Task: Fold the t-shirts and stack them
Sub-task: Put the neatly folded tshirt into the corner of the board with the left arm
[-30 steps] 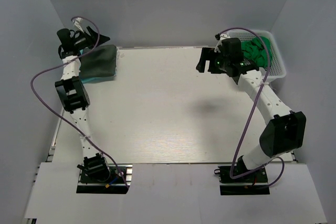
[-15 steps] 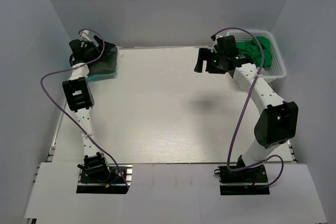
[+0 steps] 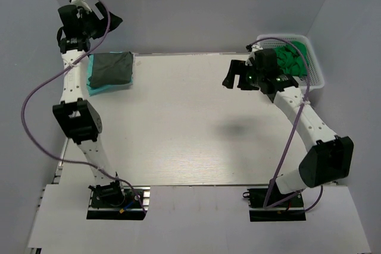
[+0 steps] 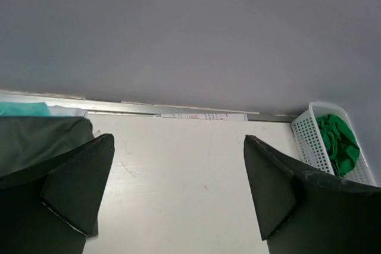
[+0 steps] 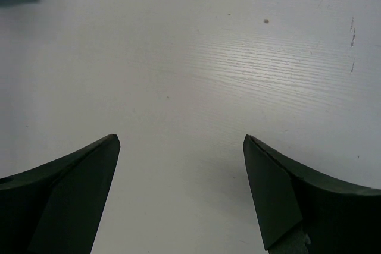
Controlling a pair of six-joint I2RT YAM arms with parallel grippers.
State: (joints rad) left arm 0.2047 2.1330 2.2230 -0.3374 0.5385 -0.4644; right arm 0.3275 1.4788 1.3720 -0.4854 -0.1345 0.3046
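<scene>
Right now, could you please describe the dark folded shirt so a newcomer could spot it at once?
Go to the far left corner of the white table. There the dark grey-green folded t-shirt lies on top, covering a light mint-teal t-shirt that shows only as an edge.

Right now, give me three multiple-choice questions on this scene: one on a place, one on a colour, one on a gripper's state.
1. Where on the table does the folded dark shirt lie?
A) near edge
B) far left corner, on the mint-teal shirt
C) middle

2. What colour is the crumpled shirt in the white basket?
A) bright green
B) red
C) yellow

3. How do the right gripper's jaws stand?
A) shut on cloth
B) shut, empty
C) open, empty

Answers: B, it rests atop the teal one far left; A, green cloth fills the basket; C, bare table shows between its spread fingers.
</scene>
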